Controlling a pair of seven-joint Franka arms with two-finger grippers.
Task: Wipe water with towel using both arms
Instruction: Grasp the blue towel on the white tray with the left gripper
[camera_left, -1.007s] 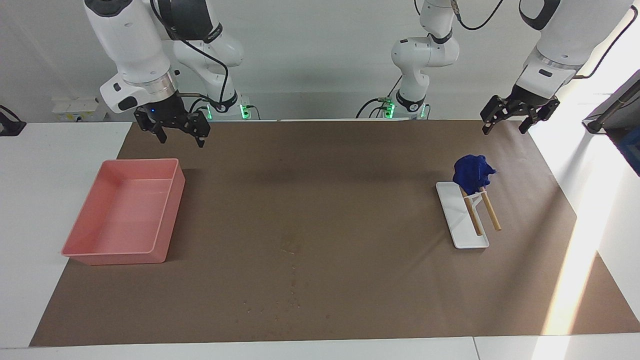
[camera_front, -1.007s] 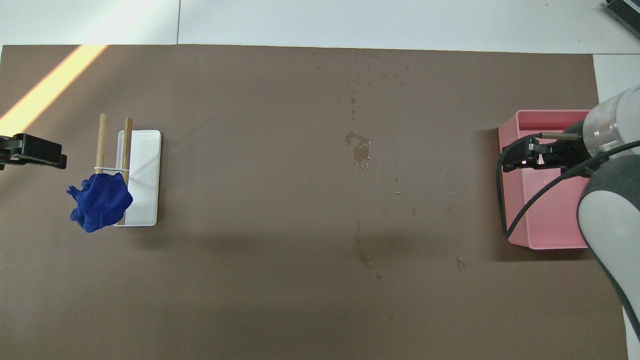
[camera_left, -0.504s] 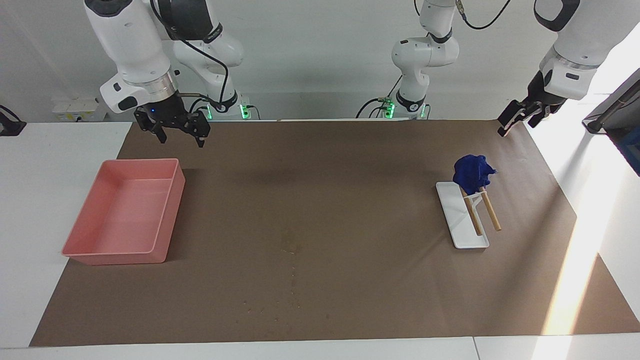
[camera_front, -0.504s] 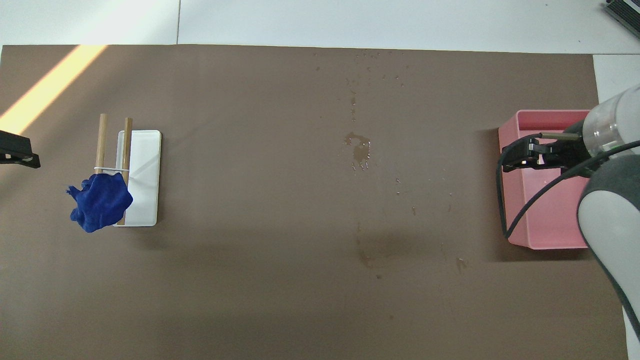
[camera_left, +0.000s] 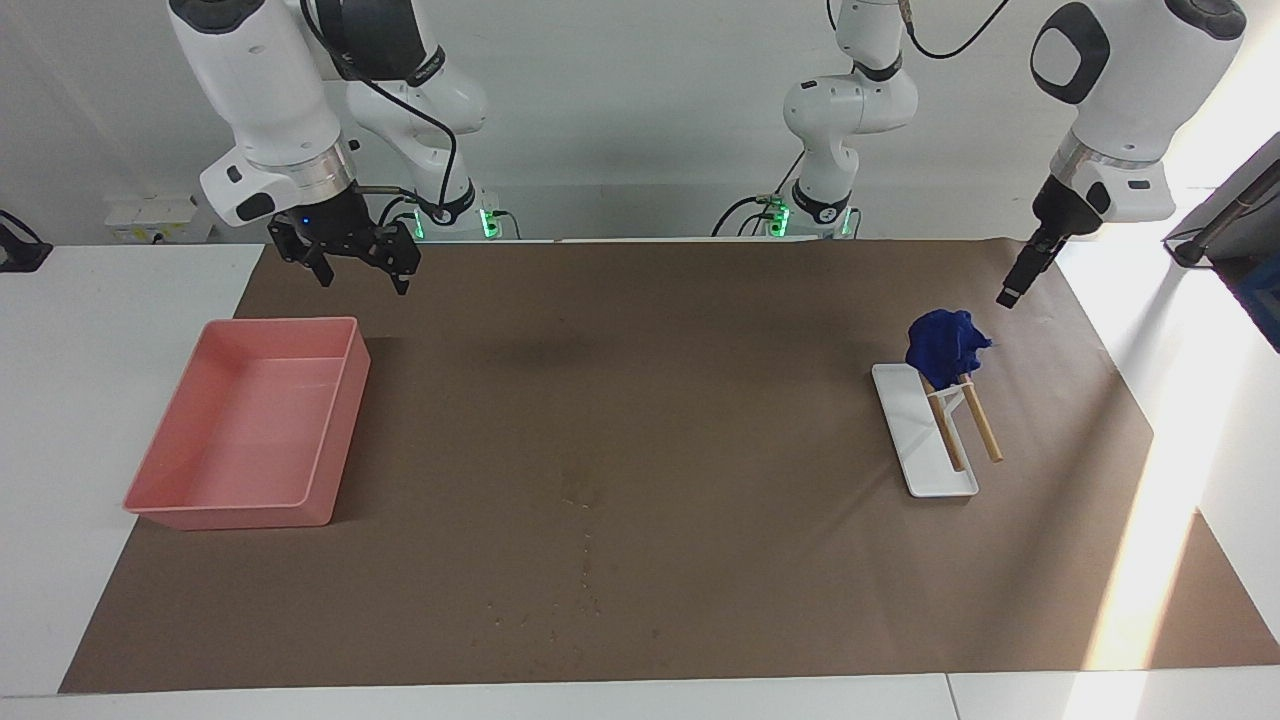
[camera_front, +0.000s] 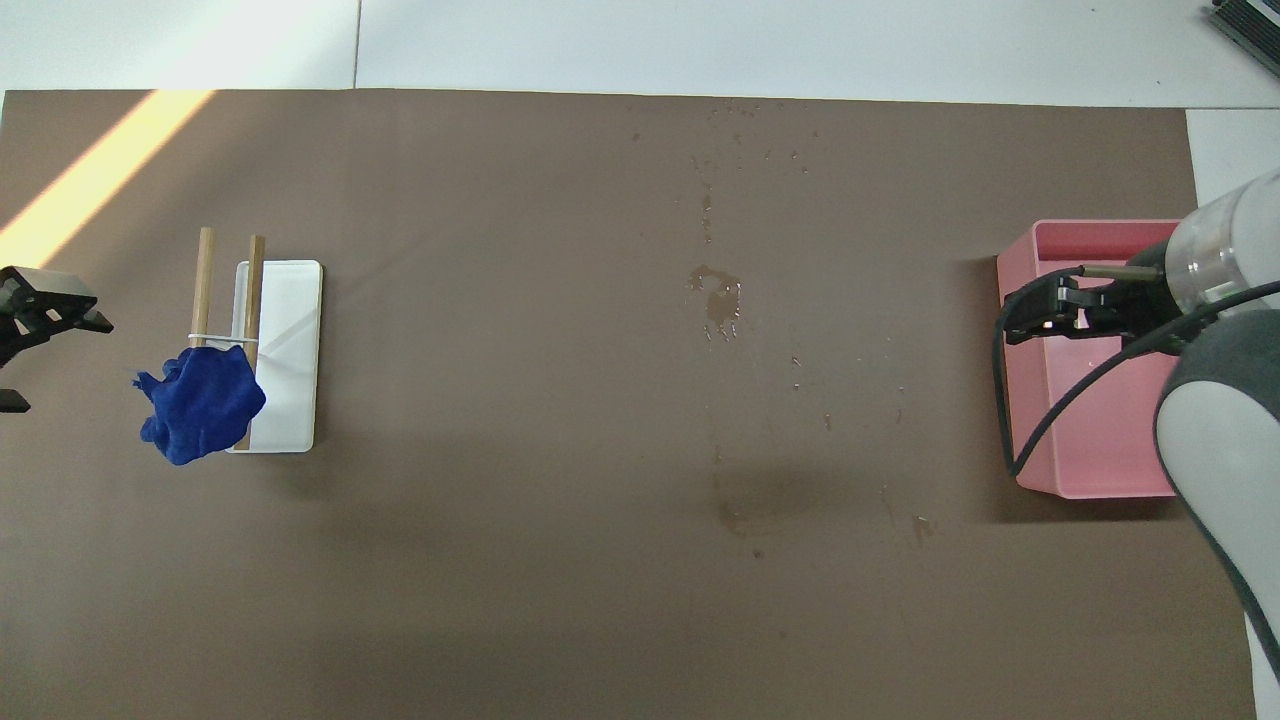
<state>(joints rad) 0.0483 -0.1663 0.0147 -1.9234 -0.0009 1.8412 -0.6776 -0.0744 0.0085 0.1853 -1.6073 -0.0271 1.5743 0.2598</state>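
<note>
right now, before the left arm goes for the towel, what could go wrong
The towel is bundled on two wooden sticks resting partly on a white tray; a grab by the left gripper may drag sticks or tray along. The water is faint, mid-mat, with specks scattered around it, so a wipe could miss some. The right gripper waits over the mat by the pink tray.

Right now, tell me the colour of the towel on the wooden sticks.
The towel is deep royal blue; it shows best in the overhead view.
</note>
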